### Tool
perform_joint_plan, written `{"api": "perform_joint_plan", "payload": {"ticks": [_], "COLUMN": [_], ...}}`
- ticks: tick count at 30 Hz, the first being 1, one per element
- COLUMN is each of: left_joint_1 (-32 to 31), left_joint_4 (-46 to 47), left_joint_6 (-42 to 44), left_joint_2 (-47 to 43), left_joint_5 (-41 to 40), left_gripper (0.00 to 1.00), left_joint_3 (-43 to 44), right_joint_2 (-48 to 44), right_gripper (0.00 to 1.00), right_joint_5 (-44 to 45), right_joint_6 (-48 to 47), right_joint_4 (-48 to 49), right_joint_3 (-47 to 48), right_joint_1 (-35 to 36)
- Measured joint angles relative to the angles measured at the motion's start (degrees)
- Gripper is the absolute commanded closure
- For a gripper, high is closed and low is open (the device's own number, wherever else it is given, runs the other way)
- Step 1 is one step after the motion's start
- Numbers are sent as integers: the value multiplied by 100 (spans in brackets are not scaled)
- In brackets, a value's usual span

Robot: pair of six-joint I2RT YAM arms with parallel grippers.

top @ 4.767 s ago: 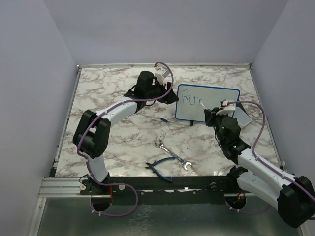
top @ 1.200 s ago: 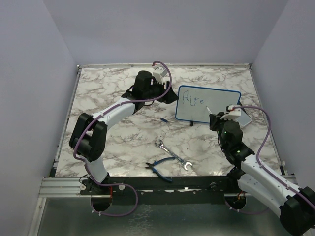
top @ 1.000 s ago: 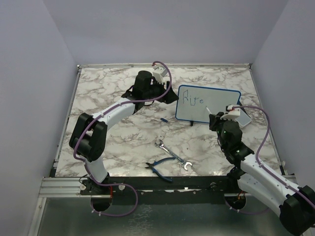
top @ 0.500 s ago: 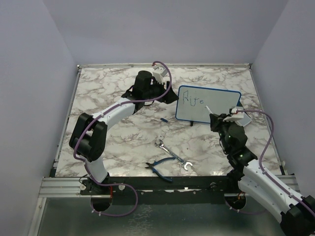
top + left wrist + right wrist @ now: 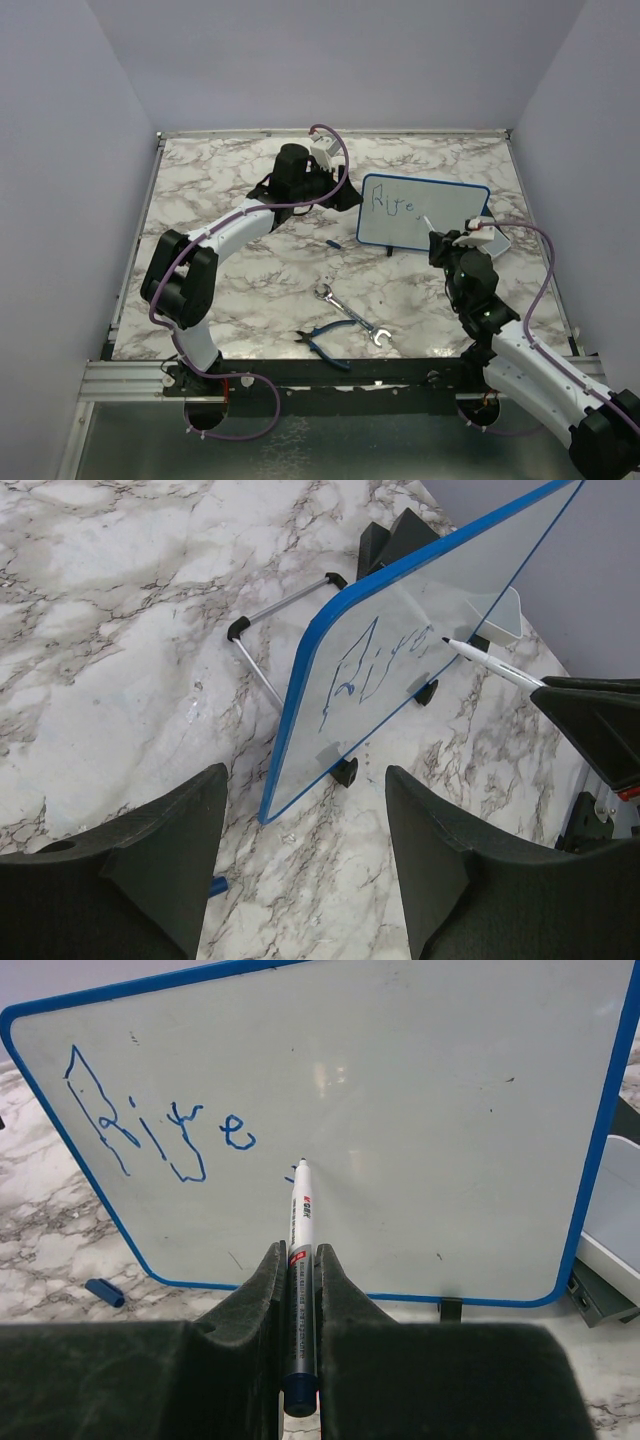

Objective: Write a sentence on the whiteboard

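Gripping a marker [image 5: 300, 1222] between closed fingers, the right hand [image 5: 298, 1260] points it up at the board [image 5: 420, 1100]. The board stands tilted back on a wire stand [image 5: 258, 672] right of centre toward the back of the worktop [image 5: 240, 270]. The marker's tip meets the white surface below and just right of the writing [image 5: 160, 1130], a blue scrawl reading roughly "Rite" in the board's upper left. A tiny blue mark sits beside the tip. The left hand [image 5: 305, 780] is open and holds nothing, its fingers spread and aimed at the board's left edge from near by, not touching it. A blue cap [image 5: 332, 243] lies on the worktop just left of the board's lower corner. Nearer the arm bases, a wrench [image 5: 350, 313] and blue-handled pliers [image 5: 325, 342] lie close together, well apart from the board. A white tray [image 5: 612, 1230] sits behind the board's right side.
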Motion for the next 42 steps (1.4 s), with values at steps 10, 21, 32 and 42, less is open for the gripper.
{"api": "perform_joint_plan", "payload": {"ticks": [10,21,32,42], "left_joint_1": [0,0,0,0], "left_joint_4": [0,0,0,0], "left_joint_6": [-2,-2,-2,-2], "left_joint_2": [2,2,2,2], "left_joint_5": [0,2,2,4], "left_gripper": [35,35,35,35], "left_joint_3": [0,0,0,0], "right_joint_2": [42,428,350,232], "right_gripper": [99,99,99,100], "right_joint_5": [13,11,221,535], "right_joint_6": [-90,-175,-203,-153], "right_joint_4": [258,597,675,575], "right_joint_3": [0,26,37,37], "right_joint_1": [0,0,0,0]}}
